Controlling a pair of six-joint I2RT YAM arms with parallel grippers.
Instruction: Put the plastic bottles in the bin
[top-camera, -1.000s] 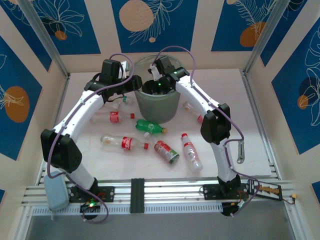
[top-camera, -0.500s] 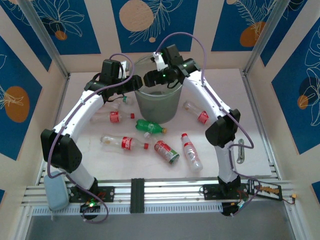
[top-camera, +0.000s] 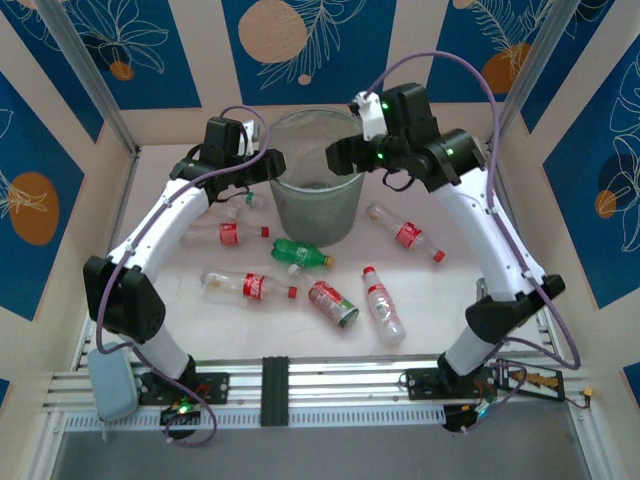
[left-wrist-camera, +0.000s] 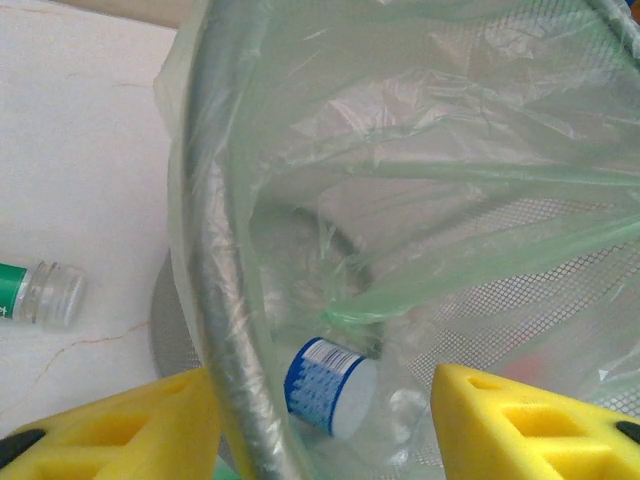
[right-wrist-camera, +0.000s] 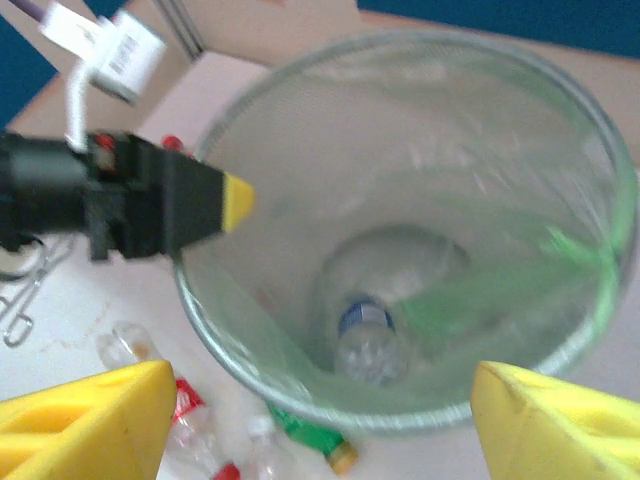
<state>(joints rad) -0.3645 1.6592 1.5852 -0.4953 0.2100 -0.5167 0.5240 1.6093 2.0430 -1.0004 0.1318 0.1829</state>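
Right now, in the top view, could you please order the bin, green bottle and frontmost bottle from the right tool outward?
1. Bin, just below the right tool.
2. Green bottle, in front of the bin.
3. Frontmost bottle, front right, towards the bases.

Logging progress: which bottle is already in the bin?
The blue-labelled bottle, lying at the bottom of the bin. The others, red-labelled ones and a green one, lie on the table outside it.
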